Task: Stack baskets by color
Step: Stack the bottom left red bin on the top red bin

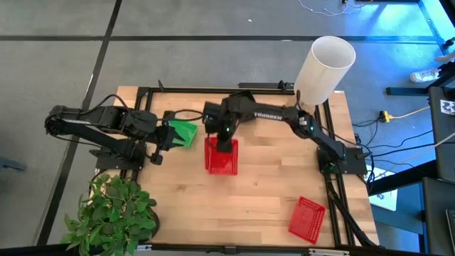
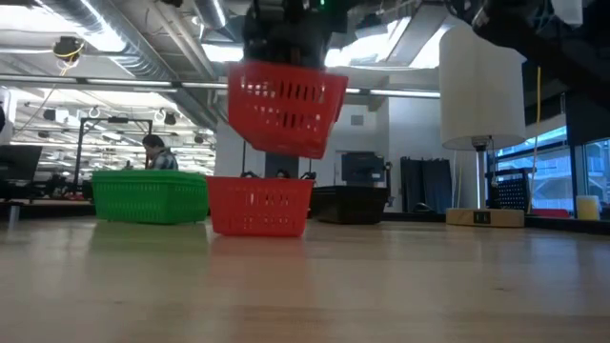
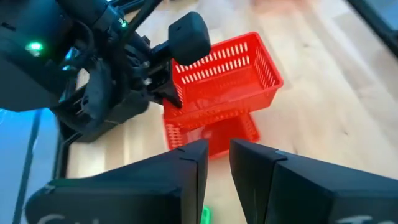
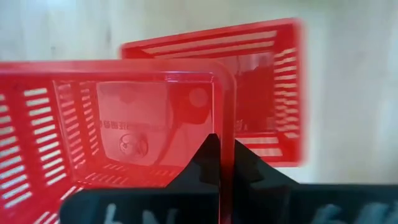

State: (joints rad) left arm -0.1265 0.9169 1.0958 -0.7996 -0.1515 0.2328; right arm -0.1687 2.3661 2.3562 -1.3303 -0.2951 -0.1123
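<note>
My right gripper (image 1: 225, 144) is shut on a red basket (image 2: 286, 105) and holds it in the air, tilted, just above a second red basket (image 2: 259, 206) that stands on its base mid-table. A third red basket (image 1: 307, 217) lies near the table's front right corner. A green basket (image 2: 150, 197) rests on the table left of the red pair. My left gripper (image 3: 217, 162) stands over it, its fingers a narrow gap apart with nothing between them. My right gripper pinches one end wall of the red basket (image 4: 224, 118) close to a corner, one finger inside the basket and one outside. The fingers come from above, pointing steeply down. The basket hangs clear of the one below, open side up, its free end tipped higher.
A tall white lamp shade (image 1: 323, 67) stands at the table's far right corner. A potted plant (image 1: 114, 213) fills the near left corner. Black frame rails (image 1: 213, 91) run along the table's far and side edges. A person (image 2: 157, 152) sits in the room behind.
</note>
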